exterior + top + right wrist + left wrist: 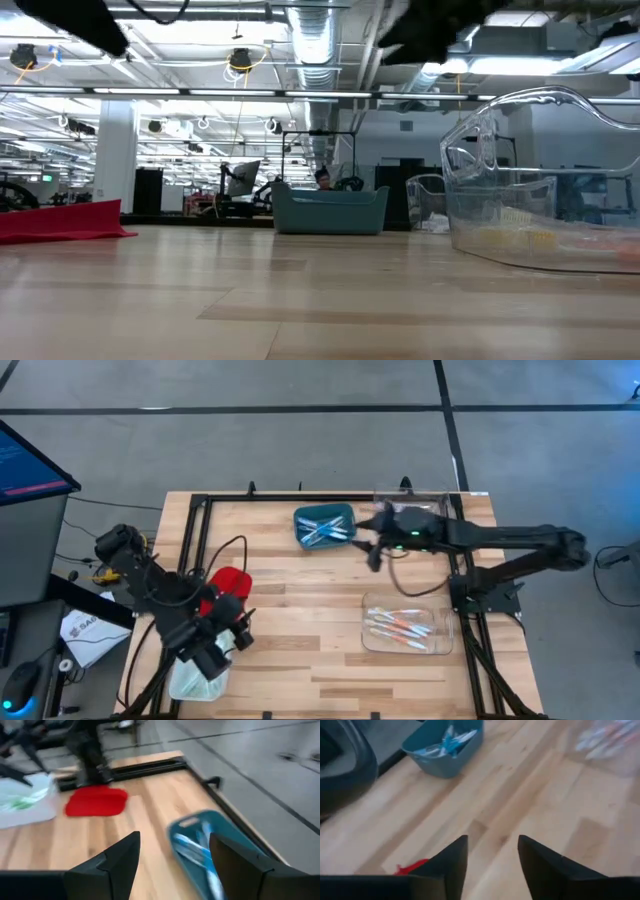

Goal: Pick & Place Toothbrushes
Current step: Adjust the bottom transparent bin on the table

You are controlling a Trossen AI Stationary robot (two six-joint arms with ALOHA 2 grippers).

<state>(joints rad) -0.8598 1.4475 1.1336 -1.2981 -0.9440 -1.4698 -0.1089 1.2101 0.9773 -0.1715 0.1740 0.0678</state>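
Blue toothbrushes [322, 530] lie in a teal bin [343, 514] at the table's far middle. Orange-and-white toothbrushes [400, 628] lie in a clear tray [372, 642] at the near right, and green ones [20, 800] lie in a white tray [195, 682] at the near left. My right gripper [175, 837] hangs open just right of the teal bin [225, 827], holding nothing. My left gripper [492, 840] hovers open over bare wood near the red cloth [232, 580], pointing toward the bin [445, 760].
A red cloth [97, 801] sits at the left, between the white tray and the table's middle. A clear container [412, 498] stands at the far right edge. A black frame [190, 530] runs along the table's edges. Bare wood [300, 610] lies in the middle.
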